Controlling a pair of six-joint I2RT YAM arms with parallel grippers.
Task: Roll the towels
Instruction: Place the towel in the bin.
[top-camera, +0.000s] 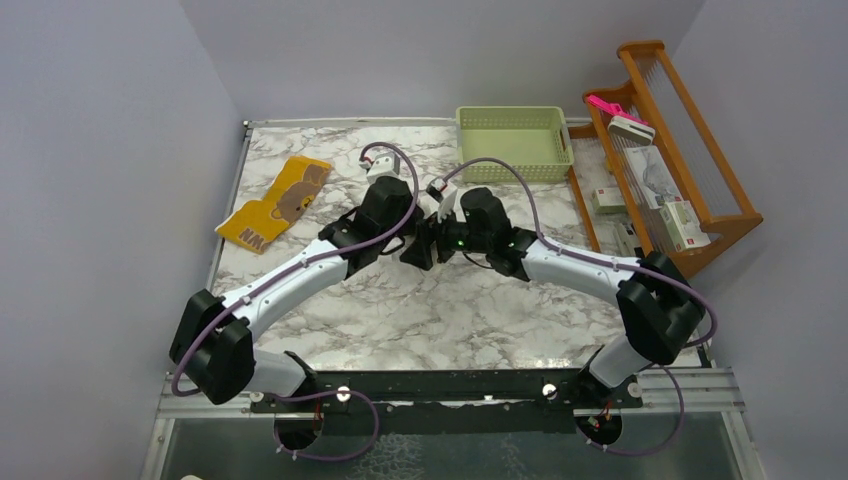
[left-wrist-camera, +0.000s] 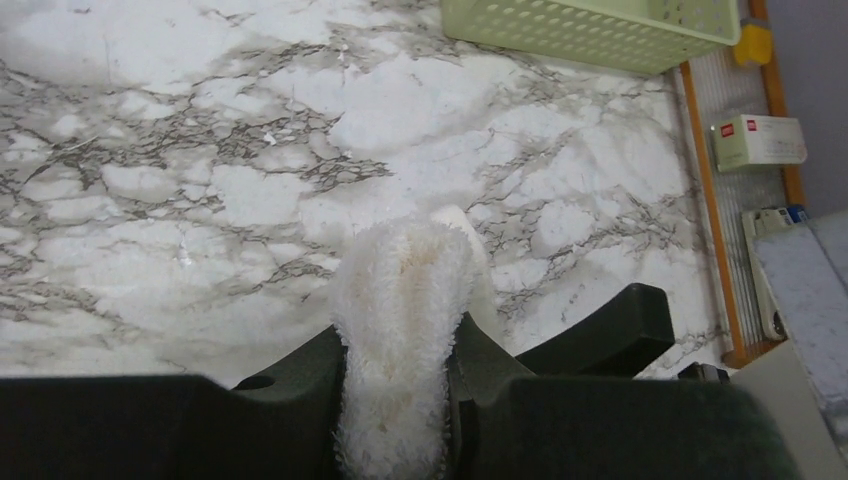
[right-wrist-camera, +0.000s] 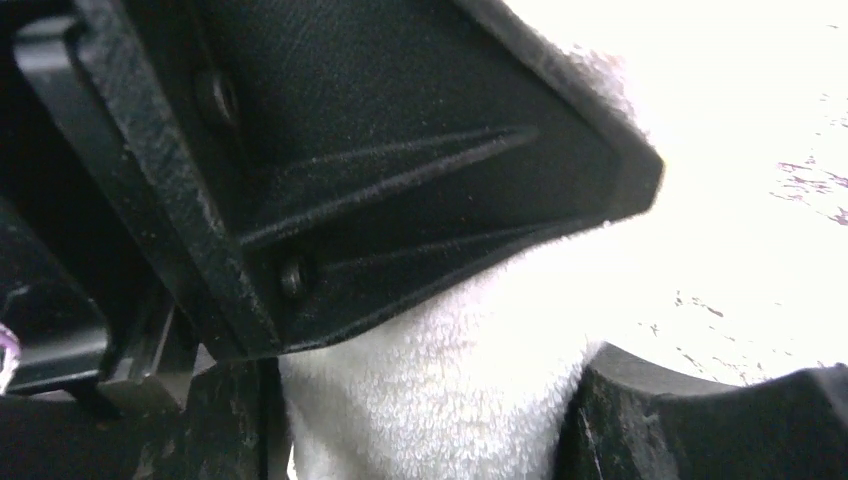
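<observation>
The cream-white towel (left-wrist-camera: 405, 280) is bunched into a thick fold, and my left gripper holds it over the middle of the marble table. My left gripper (left-wrist-camera: 400, 340) is shut on it. My right gripper (right-wrist-camera: 430, 420) is closing on the same towel (right-wrist-camera: 470, 350), close against the left one. In the top view the two grippers meet, left (top-camera: 415, 247) and right (top-camera: 443, 240), and hide the cream towel. The mustard-yellow towel with the bear print (top-camera: 275, 203) lies flat at the far left, away from both grippers.
A pale green plastic basket (top-camera: 515, 140) stands at the back centre-right and also shows in the left wrist view (left-wrist-camera: 590, 25). A wooden rack (top-camera: 665, 150) with small boxes and a pink item lines the right edge. The table (top-camera: 400, 310) is white marble.
</observation>
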